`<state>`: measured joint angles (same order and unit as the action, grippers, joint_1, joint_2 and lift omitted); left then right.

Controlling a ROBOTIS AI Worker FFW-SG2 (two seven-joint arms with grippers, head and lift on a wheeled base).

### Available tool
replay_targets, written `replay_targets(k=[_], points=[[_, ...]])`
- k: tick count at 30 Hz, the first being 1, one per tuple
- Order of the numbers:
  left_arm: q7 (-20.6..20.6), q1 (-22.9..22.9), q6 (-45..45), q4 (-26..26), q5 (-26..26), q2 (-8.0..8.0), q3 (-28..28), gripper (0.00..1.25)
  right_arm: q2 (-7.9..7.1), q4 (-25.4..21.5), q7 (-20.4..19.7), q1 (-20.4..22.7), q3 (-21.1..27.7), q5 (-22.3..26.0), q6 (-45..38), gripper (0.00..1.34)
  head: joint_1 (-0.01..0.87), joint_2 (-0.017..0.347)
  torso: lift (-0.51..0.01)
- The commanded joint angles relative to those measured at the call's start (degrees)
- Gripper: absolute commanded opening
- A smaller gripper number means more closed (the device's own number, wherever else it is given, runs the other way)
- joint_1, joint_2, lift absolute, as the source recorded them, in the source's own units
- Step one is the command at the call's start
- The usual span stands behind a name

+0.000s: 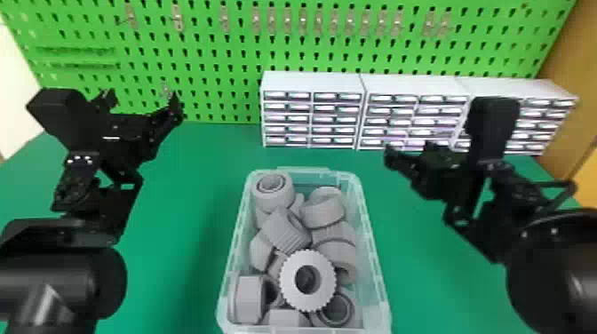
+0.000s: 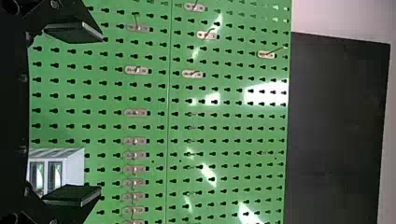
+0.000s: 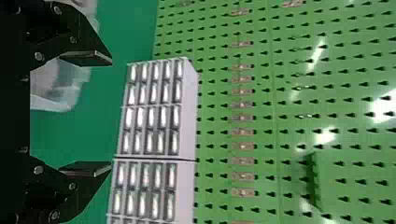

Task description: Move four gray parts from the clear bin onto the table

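Seems to be at the very beginning of the task. Cannot find any of the gray parts [image 1: 282,232] set down on the green table [image 1: 191,200], so must count no move as done and all four as left, as far as can be judged. Can see many parts in the clear bin [image 1: 372,248], heaped one over another, with a toothed ring [image 1: 326,279] lying on top toward the near end and a thick round ring [image 1: 273,200] at the far left corner. Would say more than enough for four.

As for the left gripper [image 2: 100,112], has its jaws wide apart, with nothing between them. Touches nothing, and hangs above the table to the left of the bin, turned toward the pegboard [image 2: 224,135]. As for the right gripper [image 3: 110,113], has its jaws also wide apart, likewise without any part in hold. Is placed to the right of the bin, raised, facing the drawer cabinets [image 3: 189,112], and is not in contact with the bin.

Would next need to bring one gripper over the bin and down to a part, probably the toothed ring, being the easiest to reach. Should take care not to drag neighbouring parts along.
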<state>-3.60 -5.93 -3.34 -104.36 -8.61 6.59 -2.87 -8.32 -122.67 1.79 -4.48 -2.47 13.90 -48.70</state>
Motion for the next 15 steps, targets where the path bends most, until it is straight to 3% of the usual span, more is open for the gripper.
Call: replay_targets(k=[1, 6, 13, 15], points=[[0.0, 0.13, 0.0, -0.15, 0.08, 0.0, -0.38, 1.11, -0.82, -2.75, -3.9, 1.93, -3.42, 4.47, -5.53, 0.87, 0.678, 0.034, -0.05], [0.0, 0.3, 0.0, -0.23, 0.08, 0.0, -0.55, 1.11, -1.96, -3.01, -6.44, 2.11, -4.39, 9.74, -11.59, 0.87, 0.678, 0.034, -0.05], [0.0, 0.39, 0.0, -0.32, 0.17, 0.0, -0.64, 1.11, -3.72, -5.74, -6.62, 0.09, -4.13, 12.02, -25.48, 0.87, 0.678, 0.034, -0.05], [0.0, 0.39, 0.0, -0.23, 0.43, 0.0, -0.55, 1.11, -4.6, -6.0, -7.76, -0.27, -3.69, 14.66, -27.76, 0.87, 0.678, 0.034, -0.05]])
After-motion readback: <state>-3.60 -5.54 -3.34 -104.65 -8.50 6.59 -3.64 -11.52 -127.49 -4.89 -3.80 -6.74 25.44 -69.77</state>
